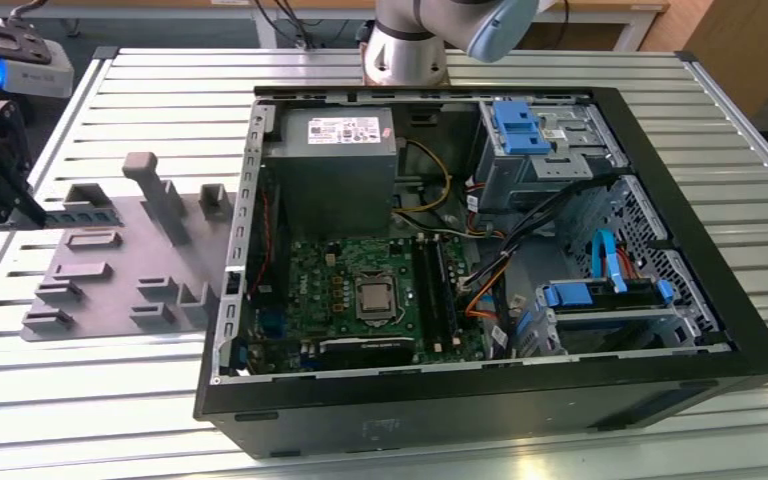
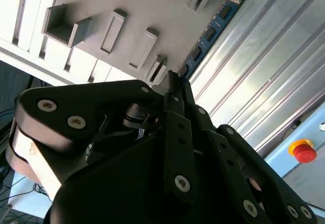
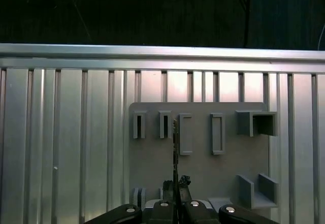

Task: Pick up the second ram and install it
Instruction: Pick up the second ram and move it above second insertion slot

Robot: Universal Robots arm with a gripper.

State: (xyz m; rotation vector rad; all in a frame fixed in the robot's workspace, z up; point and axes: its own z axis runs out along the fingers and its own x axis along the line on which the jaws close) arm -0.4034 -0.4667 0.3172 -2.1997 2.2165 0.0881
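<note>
One gripper (image 1: 35, 213): hanging at the exterior view's left, over the plate's outer end; its fingers are pressing together on one end of the ram, as both wrist views (image 2: 175, 82) (image 3: 177, 183) are showing.
Ram (image 1: 84, 213): being pinched at one end, lying level and reaching from the fingertips toward the exterior view's right, just above the plate's blocks; whether it is touching any block cannot be told.
Ram, second wrist view (image 2: 210, 31): showing its broad face with dark chips, running out from the fingertips along the plate's edge.
Ram, first wrist view (image 3: 175, 148): appearing edge-on as a thin line between the slotted blocks.
Plate (image 1: 104, 280) (image 2: 152, 5) (image 3: 203, 173): grey, carrying raised blocks and lying on the table just beside the case.
Table (image 1: 157, 90) (image 2: 264, 71) (image 3: 61, 132): ribbed metal, bearing both plate and case.
Case (image 1: 704, 300): black, lying on its side with the inside facing up, well apart from the ram.
Motherboard (image 1: 344, 280): green, lying flat inside the case.
Slots (image 1: 431, 285): long and black, running beside the processor socket.
Arm (image 1: 411, 40): rising behind the case.
Button (image 2: 303, 150): red, sitting beyond the table's edge.
</note>
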